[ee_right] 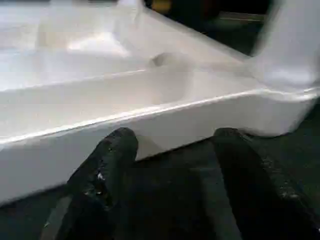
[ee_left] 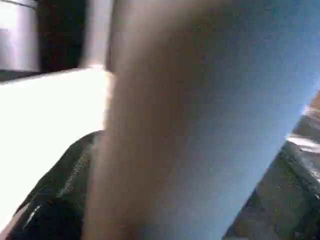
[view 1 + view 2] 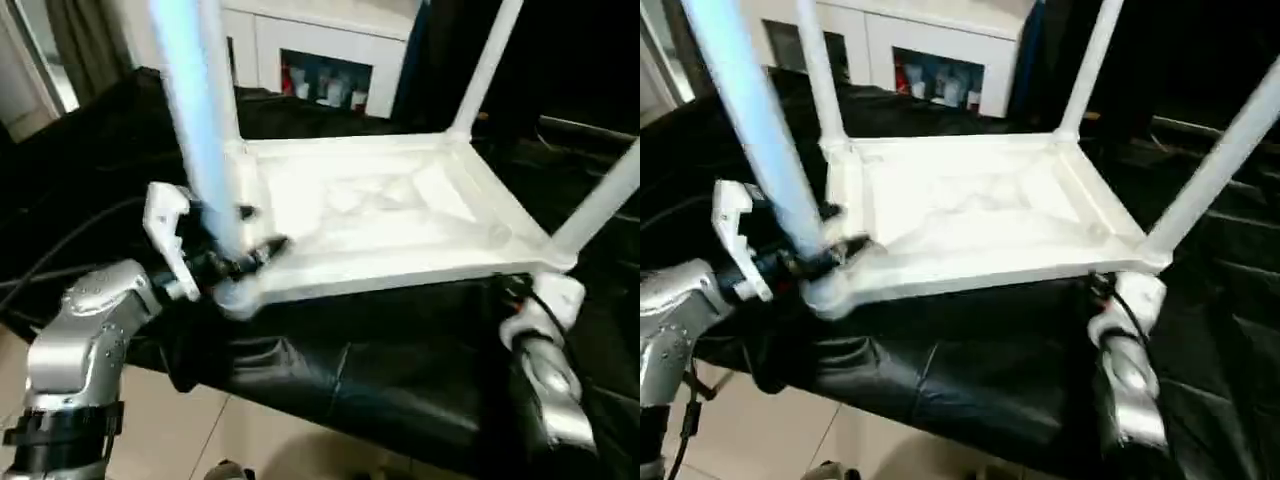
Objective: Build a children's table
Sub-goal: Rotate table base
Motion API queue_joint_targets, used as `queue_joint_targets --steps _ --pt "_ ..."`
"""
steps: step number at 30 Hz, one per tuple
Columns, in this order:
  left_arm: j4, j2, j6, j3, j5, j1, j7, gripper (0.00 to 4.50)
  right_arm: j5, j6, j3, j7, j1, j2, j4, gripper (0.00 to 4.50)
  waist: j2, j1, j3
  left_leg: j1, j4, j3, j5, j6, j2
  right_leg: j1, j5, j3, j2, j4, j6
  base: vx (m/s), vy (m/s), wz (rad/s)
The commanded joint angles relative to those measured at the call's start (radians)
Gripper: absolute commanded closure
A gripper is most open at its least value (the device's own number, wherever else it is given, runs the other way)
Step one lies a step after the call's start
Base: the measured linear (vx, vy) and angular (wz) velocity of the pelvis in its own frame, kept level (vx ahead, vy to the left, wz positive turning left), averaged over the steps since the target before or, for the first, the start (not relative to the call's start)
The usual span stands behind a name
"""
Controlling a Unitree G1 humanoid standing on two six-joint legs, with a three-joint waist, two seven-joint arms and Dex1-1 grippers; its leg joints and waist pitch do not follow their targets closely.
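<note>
No writing can be read on anything here. In the left eye view the children's table (image 3: 380,215) lies upside down across the middle of the frame on a black cover (image 3: 380,370), ribbed underside up, with legs rising at all four corners. The left gripper (image 3: 245,255) reaches in from the lower left, silver forearm bent at the elbow, black fingers clamped on the near-left leg (image 3: 195,130) just above its corner socket. At lower right, the right arm (image 3: 545,370) points up toward the near-right corner. A white cabinet (image 3: 320,50) stands at top centre. In the left wrist view that leg (image 2: 200,125) looms right against the camera. In the right wrist view the right gripper (image 1: 170,150) has its fingers (image 1: 112,155) spread apart, just short of the tabletop's rim (image 1: 150,125), not touching.
</note>
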Motion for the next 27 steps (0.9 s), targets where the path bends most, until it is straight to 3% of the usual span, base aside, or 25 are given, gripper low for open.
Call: queue_joint_targets --steps 1,2,3,5,6,8,12,15,16,17,21,24,26,27 --pt "-0.071 -0.008 0.055 -0.050 -0.083 -0.012 -0.054 0.04 -0.019 0.041 0.024 0.019 -0.044 -0.005 0.032 1.73 0.003 0.000 -0.062 0.019 -0.073 -0.004 -0.273 -0.018 0.011 0.030 -0.208 0.028 -0.025 -0.072 -0.169 0.000 0.000 0.00" --pt "-0.080 -0.014 0.067 -0.059 -0.099 -0.021 -0.061 0.04 -0.025 0.053 0.030 0.028 -0.064 -0.007 0.050 1.73 0.003 0.000 -0.062 0.019 -0.073 -0.004 -0.273 -0.018 0.011 0.030 -0.208 0.028 -0.025 -0.072 -0.169 0.000 0.000 0.00" --pt "-0.089 -0.026 0.076 -0.078 -0.117 -0.037 -0.071 0.04 -0.039 0.060 0.040 0.033 -0.091 -0.010 0.077 1.73 -0.007 0.000 -0.062 0.016 -0.072 -0.003 -0.259 -0.018 0.011 0.035 -0.206 0.028 -0.027 -0.071 -0.162 0.000 0.000 0.00" --pt "-0.096 -0.044 0.088 -0.101 -0.135 -0.059 -0.079 0.04 -0.052 0.070 0.052 0.043 -0.122 -0.012 0.110 1.73 -0.011 -0.002 -0.061 0.015 -0.071 -0.002 -0.257 -0.020 0.010 0.035 -0.220 0.029 -0.027 -0.073 -0.156 0.000 0.000 0.00" --pt "-0.095 -0.073 0.098 -0.122 -0.149 -0.087 -0.083 0.04 -0.062 0.076 0.066 0.059 -0.153 -0.011 0.140 1.73 -0.020 -0.003 -0.062 0.018 -0.069 0.000 -0.248 -0.020 0.011 0.035 -0.231 0.030 -0.029 -0.075 -0.150 0.000 0.000 0.00" --pt "-0.096 -0.080 0.102 -0.128 -0.154 -0.095 -0.082 0.04 -0.064 0.071 0.071 0.060 -0.163 -0.012 0.152 1.73 -0.018 -0.001 -0.062 0.019 -0.067 0.000 -0.250 -0.022 0.012 0.034 -0.240 0.031 -0.029 -0.076 -0.144 0.000 0.000 0.00" --pt "-0.065 -0.153 0.120 -0.189 -0.171 -0.162 -0.074 0.04 -0.074 0.081 0.099 0.100 -0.219 0.010 0.198 1.73 -0.024 -0.003 -0.063 0.014 -0.066 0.000 -0.228 -0.028 0.012 0.038 -0.221 0.031 -0.028 -0.073 -0.139 0.000 0.000 0.00" --pt "-0.034 -0.183 0.098 -0.242 -0.140 -0.192 -0.090 0.04 -0.083 0.082 0.115 0.122 -0.244 0.025 0.221 1.73 -0.029 -0.007 -0.065 0.012 -0.066 -0.001 -0.224 -0.027 0.012 0.040 -0.207 0.030 -0.028 -0.073 -0.138 0.000 0.000 0.00" --pt "0.000 -0.212 0.088 -0.290 -0.125 -0.227 -0.109 0.04 -0.097 0.081 0.134 0.146 -0.274 0.043 0.253 1.73 -0.024 -0.008 -0.066 0.013 -0.066 -0.002 -0.222 -0.027 0.012 0.040 -0.199 0.030 -0.027 -0.071 -0.140 0.000 0.000 0.00" --pt "0.000 -0.212 0.088 -0.290 -0.125 -0.227 -0.109 0.04 -0.097 0.081 0.134 0.146 -0.274 0.043 0.253 1.73 -0.026 -0.010 -0.068 0.017 -0.065 -0.001 -0.229 -0.027 0.012 0.037 -0.203 0.029 -0.027 -0.073 -0.147 0.000 0.000 0.00" --pt "0.068 -0.280 0.059 -0.352 -0.093 -0.281 -0.115 0.04 -0.113 0.073 0.163 0.183 -0.312 0.069 0.297 1.73 -0.031 -0.018 -0.070 0.010 -0.063 -0.002 -0.199 -0.017 0.012 0.047 -0.130 0.029 -0.029 -0.066 -0.173 0.000 0.000 0.00" --pt "0.161 -0.380 -0.025 -0.406 -0.013 -0.317 -0.045 0.04 -0.120 0.068 0.171 0.199 -0.335 0.091 0.327 1.73 -0.033 -0.021 -0.070 0.008 -0.062 -0.001 -0.181 0.003 0.013 0.050 -0.090 0.030 -0.029 -0.065 -0.189 0.000 0.000 0.00" --pt "0.190 -0.398 -0.057 -0.421 0.013 -0.326 -0.035 0.04 -0.123 0.066 0.174 0.201 -0.341 0.094 0.335 1.73 -0.034 -0.019 -0.071 0.011 -0.059 -0.001 -0.188 0.013 0.013 0.051 -0.091 0.029 -0.031 -0.066 -0.197 0.000 0.000 0.00" --pt "0.269 -0.431 -0.123 -0.431 0.073 -0.357 0.009 0.04 -0.135 0.058 0.185 0.217 -0.349 0.096 0.347 1.73 -0.035 -0.020 -0.070 0.009 -0.060 -0.003 -0.201 0.019 0.013 0.051 -0.123 0.028 -0.031 -0.073 -0.188 0.000 0.000 0.00"
